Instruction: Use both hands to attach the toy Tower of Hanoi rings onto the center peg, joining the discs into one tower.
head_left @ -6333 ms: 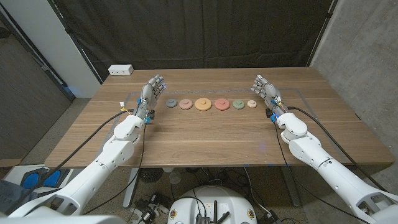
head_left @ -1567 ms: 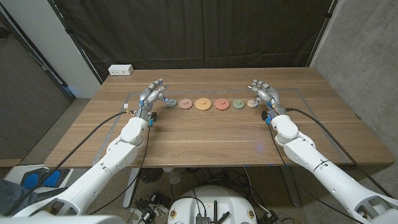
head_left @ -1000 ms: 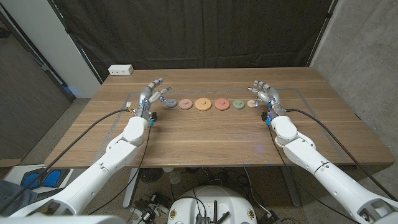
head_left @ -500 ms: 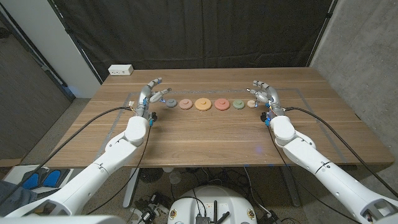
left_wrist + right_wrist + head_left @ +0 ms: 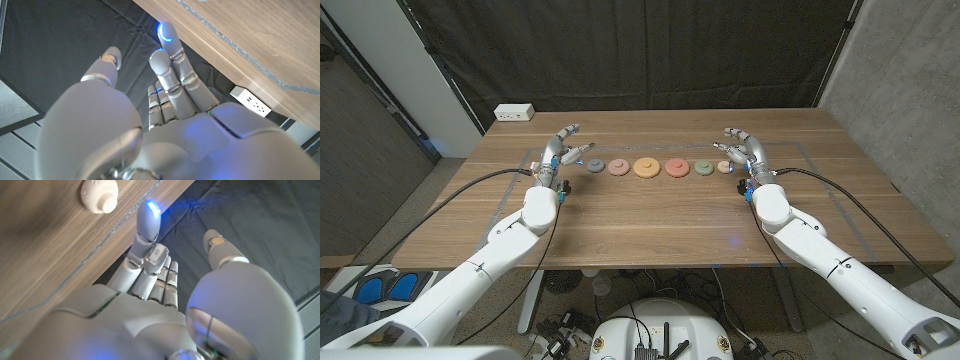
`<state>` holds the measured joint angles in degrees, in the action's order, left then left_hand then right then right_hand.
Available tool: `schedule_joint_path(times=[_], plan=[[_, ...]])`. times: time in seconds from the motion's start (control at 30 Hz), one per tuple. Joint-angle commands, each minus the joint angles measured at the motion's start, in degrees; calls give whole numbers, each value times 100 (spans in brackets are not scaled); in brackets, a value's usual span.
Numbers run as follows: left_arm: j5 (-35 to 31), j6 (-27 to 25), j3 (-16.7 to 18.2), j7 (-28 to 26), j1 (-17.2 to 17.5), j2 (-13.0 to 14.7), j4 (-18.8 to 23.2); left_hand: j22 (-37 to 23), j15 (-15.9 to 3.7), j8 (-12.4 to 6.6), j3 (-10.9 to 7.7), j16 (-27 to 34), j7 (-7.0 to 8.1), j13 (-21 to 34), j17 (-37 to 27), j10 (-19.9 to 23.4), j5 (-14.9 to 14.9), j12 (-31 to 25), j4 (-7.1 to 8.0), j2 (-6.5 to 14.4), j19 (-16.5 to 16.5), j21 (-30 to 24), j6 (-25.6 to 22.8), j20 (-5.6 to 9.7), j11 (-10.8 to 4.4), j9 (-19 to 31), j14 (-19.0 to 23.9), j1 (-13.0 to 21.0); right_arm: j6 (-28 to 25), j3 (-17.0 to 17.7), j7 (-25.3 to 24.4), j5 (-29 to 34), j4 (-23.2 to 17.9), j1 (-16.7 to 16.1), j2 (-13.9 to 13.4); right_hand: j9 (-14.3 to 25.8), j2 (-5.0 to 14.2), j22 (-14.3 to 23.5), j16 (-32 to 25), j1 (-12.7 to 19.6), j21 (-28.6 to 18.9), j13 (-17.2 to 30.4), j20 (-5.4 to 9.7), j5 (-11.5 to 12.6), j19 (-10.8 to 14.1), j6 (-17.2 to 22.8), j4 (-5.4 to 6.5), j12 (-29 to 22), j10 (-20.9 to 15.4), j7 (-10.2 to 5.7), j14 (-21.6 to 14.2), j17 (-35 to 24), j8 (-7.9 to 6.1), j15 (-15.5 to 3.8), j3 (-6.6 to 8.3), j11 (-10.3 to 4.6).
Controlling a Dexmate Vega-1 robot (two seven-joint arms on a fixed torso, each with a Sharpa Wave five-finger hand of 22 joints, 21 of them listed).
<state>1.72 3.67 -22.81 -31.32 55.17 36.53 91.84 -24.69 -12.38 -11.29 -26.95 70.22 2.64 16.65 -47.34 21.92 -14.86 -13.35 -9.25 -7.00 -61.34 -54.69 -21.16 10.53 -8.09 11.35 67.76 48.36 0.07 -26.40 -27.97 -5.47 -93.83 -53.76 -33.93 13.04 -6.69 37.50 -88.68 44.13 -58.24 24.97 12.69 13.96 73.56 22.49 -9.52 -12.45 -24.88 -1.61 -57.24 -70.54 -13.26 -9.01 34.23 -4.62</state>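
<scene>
Several flat toy discs lie in a row across the wooden table (image 5: pixel 650 225): grey-blue disc (image 5: pixel 593 166), pink disc (image 5: pixel 619 167), large orange disc (image 5: pixel 646 167), red disc (image 5: pixel 677 168), green disc (image 5: pixel 703 168), small cream disc (image 5: pixel 725 167). My left hand (image 5: pixel 563 150) stands just outside the grey-blue disc, fingers spread, thumb reaching toward it, holding nothing. My right hand (image 5: pixel 744 151) stands beside the cream disc, fingers apart and empty. In the right wrist view the cream disc (image 5: pixel 99 194) lies just past the right hand (image 5: pixel 150 290). The left hand (image 5: pixel 165 115) has its fingers partly curled, well above the table.
A white power strip (image 5: pixel 514 113) sits at the table's back left corner, and the power strip (image 5: pixel 252 102) also appears in the left wrist view. A thin tape outline runs around the discs. A black curtain hangs behind the table.
Both hands have moved slightly forward and inward toward the two end discs, thumbs stretched out. The discs have not moved.
</scene>
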Motion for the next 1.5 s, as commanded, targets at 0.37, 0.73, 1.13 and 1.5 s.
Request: schedule_joint_path(times=[0.37, 0.73, 1.13, 1.5], plan=[[-890, -510, -212, -314, -78, 178, 191, 41, -11, -71, 152, 80, 29, -9, 11, 133, -52, -17, 6, 60, 36, -98, -165, 164, -5, 22, -15, 93, -711, -192, -350, 892, -461, -14, -179, 11, 32, -10, 22, 47, 21, 25, -2, -12, -28, -44, 31, 5, -28, 16, 46, -11, 8, -319, 39, -17], [-1259, -1031, -300, -242, -73, 369, 502, 67, -11, -50, 201, 119, 24, -18, -2, 128, -65, 4, 3, 86, 63, -134, -145, 164, 8, 26, -12, 120, -1056, -301, -367, 1301, -654, 9, -302, 23, 57, -23, 35, 13, 6, 18, -4, -32, -25, 100, 51, 19, -32, -35, 59, -9, -53, -318, 40, 0], [-1869, -1740, -543, -410, -216, 380, 597, 104, -10, -40, 280, 100, 49, -33, 59, 130, -74, 27, 12, 106, 99, -184, -159, 161, 3, 24, -71, 129, -1652, -475, -367, 1953, -917, 71, -501, 113, 87, -52, 30, 11, -16, 52, -4, -61, -30, 195, 37, -3, -109, -63, 71, -15, -126, -320, 61, -27], [-2215, -2312, -865, -222, -439, 295, 657, 150, -12, -38, 355, 213, 67, -52, -12, 189, -86, 31, 16, 148, 89, -265, -202, 163, -42, 20, 7, 149, -2024, -698, -152, 2587, -965, 235, -771, 104, 73, -77, 28, 23, -12, 66, -3, -74, -50, 114, 20, 16, -63, -75, 83, -16, -82, -319, 71, -31]])
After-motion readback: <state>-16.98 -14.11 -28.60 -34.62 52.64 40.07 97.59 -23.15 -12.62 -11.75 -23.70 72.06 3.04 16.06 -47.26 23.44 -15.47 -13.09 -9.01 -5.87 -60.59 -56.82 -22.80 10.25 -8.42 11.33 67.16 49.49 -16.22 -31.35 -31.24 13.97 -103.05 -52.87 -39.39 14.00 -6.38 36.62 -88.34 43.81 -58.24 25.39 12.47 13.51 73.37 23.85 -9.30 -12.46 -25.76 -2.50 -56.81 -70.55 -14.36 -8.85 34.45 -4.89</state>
